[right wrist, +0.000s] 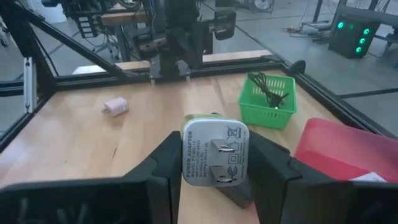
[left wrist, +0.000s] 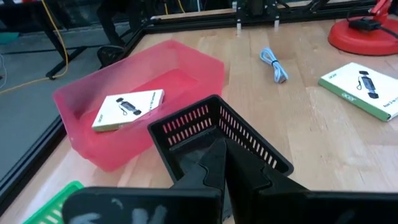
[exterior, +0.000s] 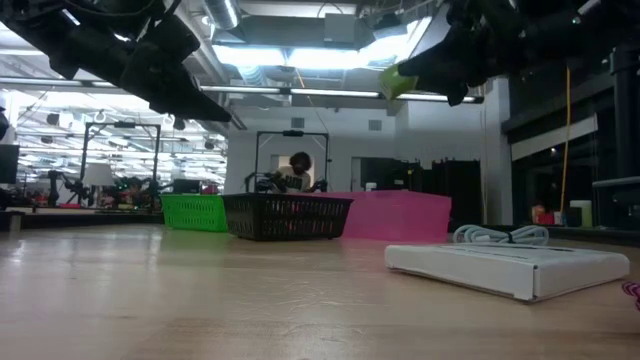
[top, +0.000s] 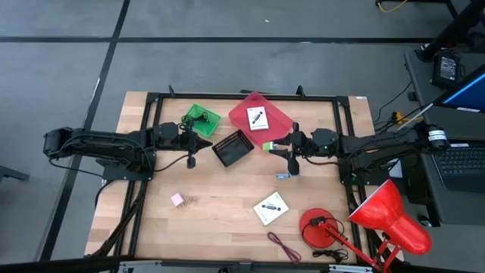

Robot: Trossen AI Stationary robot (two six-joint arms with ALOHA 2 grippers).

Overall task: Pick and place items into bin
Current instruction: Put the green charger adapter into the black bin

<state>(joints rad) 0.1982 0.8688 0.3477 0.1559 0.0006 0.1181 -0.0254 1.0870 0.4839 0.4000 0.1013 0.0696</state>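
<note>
The right gripper (right wrist: pixel 214 163) is clamped on a white power adapter (right wrist: pixel 215 150) with a yellow-green edge, its two prongs facing the wrist camera; the fingers (right wrist: pixel 163 163) press its sides. From above, that gripper (top: pixel 282 149) hangs right of the black basket (top: pixel 233 148), at the pink bin's edge, with only a green speck of the adapter visible. The low view shows the adapter (exterior: pixel 397 80) raised high above the table. The left gripper (left wrist: pixel 217 167) has its fingers pressed together and holds nothing; just ahead of its tips lies the black basket (left wrist: pixel 217 134), and beyond that the pink bin (left wrist: pixel 87 112) holding a white card (left wrist: pixel 129 109). The left wrist view makes plain the grey-blue cable (left wrist: pixel 273 64) and a second white card (left wrist: pixel 364 89) on the wood past the basket. The right wrist view shows a small pink plug (right wrist: pixel 116 106) beyond its fingers and the green basket (right wrist: pixel 267 99) with a black cord in it. The high view adds the maroon cord (top: pixel 283 246) and the red desk lamp (top: pixel 386 216).
</note>
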